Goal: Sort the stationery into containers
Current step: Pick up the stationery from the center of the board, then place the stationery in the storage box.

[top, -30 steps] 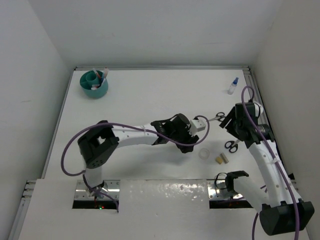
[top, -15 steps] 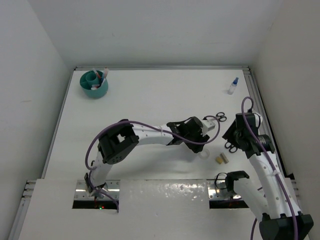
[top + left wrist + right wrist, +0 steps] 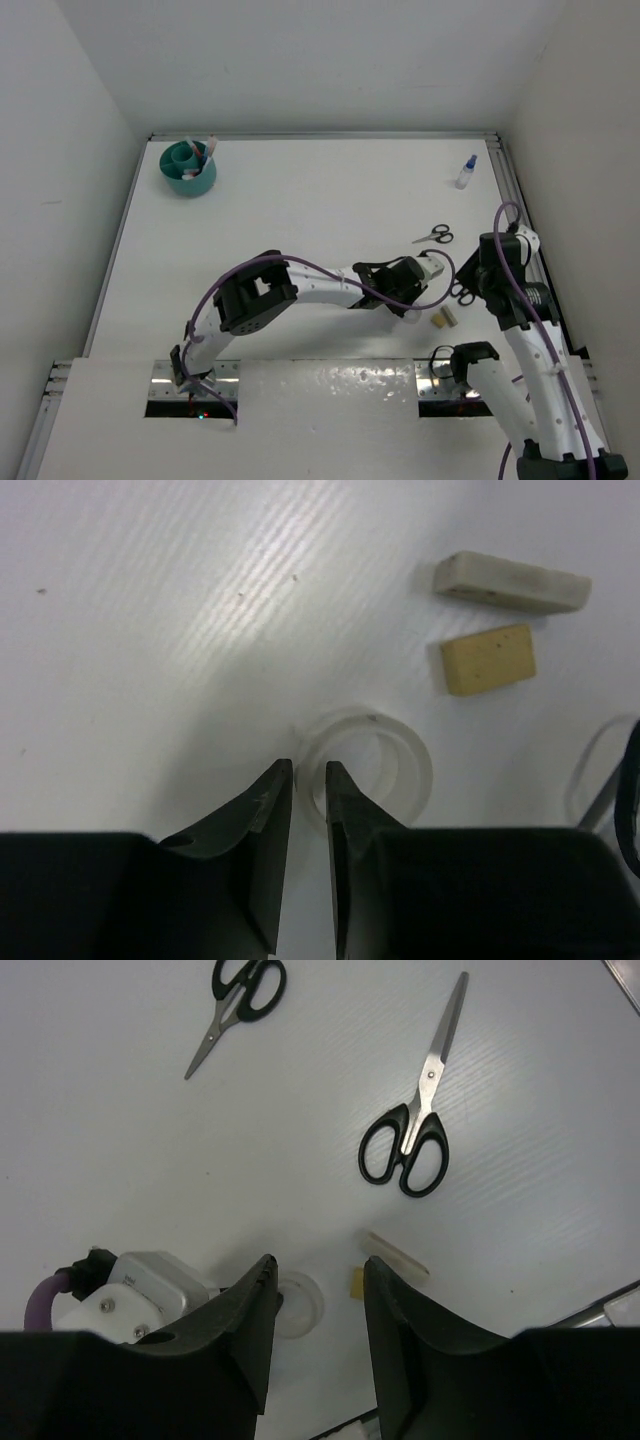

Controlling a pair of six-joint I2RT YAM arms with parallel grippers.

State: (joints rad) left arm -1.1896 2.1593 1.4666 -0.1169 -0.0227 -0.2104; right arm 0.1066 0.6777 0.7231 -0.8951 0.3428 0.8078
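fingers (image 3: 262, 815) of the left hand (image 3: 309, 780) nip the tape ring (image 3: 418, 770) by its wall; right hand (image 3: 320, 1265) hangs half parted, empty.

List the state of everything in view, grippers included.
left gripper: shut on the tape ring's wall, one finger inside
tape ring: lying flat, pinched
right gripper: open, empty
near scissors: blades closed, lying flat
far scissors: blades closed, lying flat
eraser blocks: two, flat, apart
bottle: upright, capped
teal pot: upright, pens standing in it
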